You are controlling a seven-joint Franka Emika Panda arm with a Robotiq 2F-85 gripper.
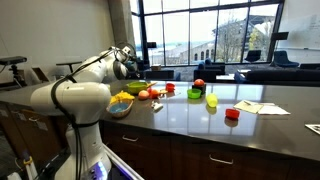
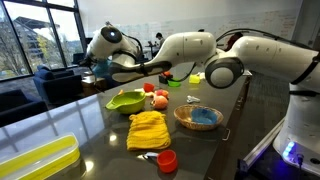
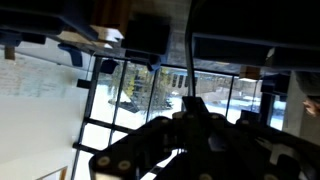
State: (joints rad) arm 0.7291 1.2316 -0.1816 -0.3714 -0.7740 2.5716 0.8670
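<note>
Wrist view looked out at windows (image 3: 140,90) past blurred dark hardware, with the jaws nearly closed. In an exterior view the gripper (image 1: 127,67) hung well above the green bowl (image 1: 136,88) at the robot's end of the counter (image 1: 200,125), apparently not touching it. Something thin and dark was most likely held. Red fruit (image 2: 158,98) sat just beside the bowl, with the cloth (image 2: 148,130) and basket (image 2: 198,118) near and the green cup (image 1: 211,99) well apart. Risk, as judged: with the wrist camera off the counter, a blind descent could clip the bowl rim. That could tip or skid the bowl into the fruit. The glossy counter looked slippery.
</note>
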